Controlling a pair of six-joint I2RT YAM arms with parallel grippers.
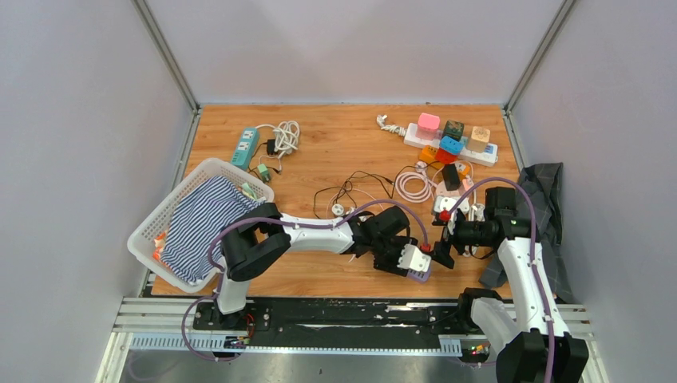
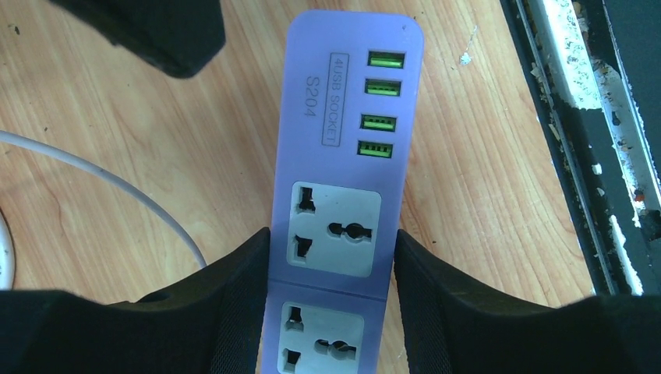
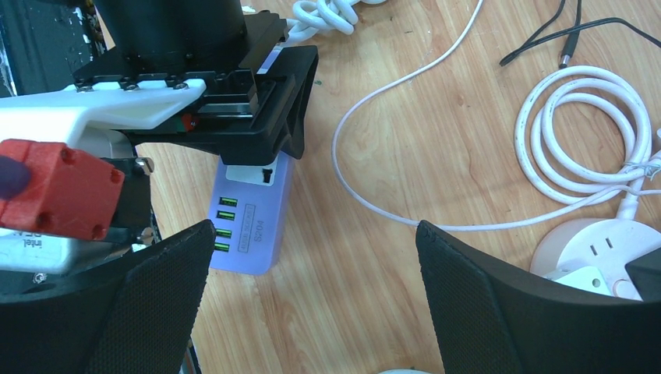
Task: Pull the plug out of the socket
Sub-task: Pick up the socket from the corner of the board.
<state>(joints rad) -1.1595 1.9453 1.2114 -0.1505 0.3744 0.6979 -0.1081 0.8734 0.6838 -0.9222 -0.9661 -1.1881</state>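
Note:
A purple socket strip [image 2: 343, 93] with four green USB ports and white outlets lies flat near the table's front edge, also seen in the right wrist view [image 3: 251, 227]. My left gripper [image 2: 331, 234] reaches down over it, both fingertips against its long sides, shut on it. The two outlets showing between the fingers are empty. The plug is hidden or out of view. My right gripper [image 3: 313, 227] hovers just right of the strip's USB end, jaws wide open over bare wood. From above, the left gripper [image 1: 407, 259] and right gripper [image 1: 441, 251] nearly meet.
A thin white cord [image 3: 366, 187] runs past the strip. A coiled white cable [image 3: 581, 132] and a round white socket [image 3: 600, 249] lie to the right. A white basket [image 1: 160, 215] stands at left, an adapter-laden strip [image 1: 415, 137] at the back, dark cloth [image 1: 547, 199] at right.

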